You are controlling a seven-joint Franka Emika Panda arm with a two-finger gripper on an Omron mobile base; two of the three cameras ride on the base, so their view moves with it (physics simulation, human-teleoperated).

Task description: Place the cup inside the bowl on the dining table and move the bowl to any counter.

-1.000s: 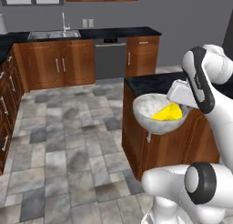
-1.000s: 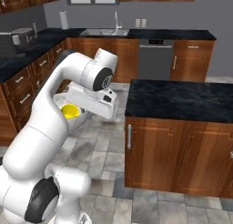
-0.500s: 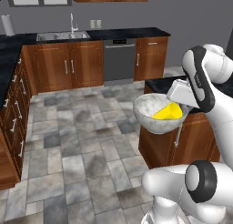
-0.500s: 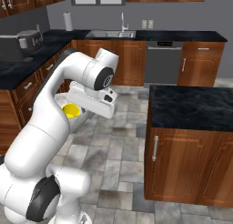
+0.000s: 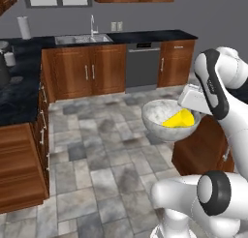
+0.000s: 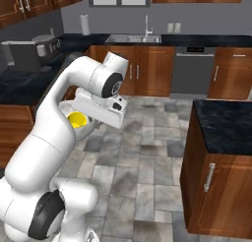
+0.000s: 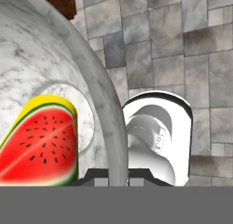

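The counter (image 5: 145, 37) runs along the far wall, with a sink (image 5: 80, 38) set in its black top. The dining table (image 6: 224, 123) stands at the robot's right. The bowl (image 5: 164, 117) hangs in the air above the tiled floor (image 5: 106, 155), well apart from both. The cup (image 5: 180, 119) lies tilted inside the bowl. The gripper (image 7: 117, 173) is clenched on the bowl rim.

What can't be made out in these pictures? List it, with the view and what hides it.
- Gripper fingertips: hand view, cut off at the bottom edge; left base view, behind the bowl.
- Cup base: left base view, sunk behind the bowl's wall.
- Bowl and cup: right base view, mostly behind the arm.
- Dining table: right base view, cut off at the right edge.
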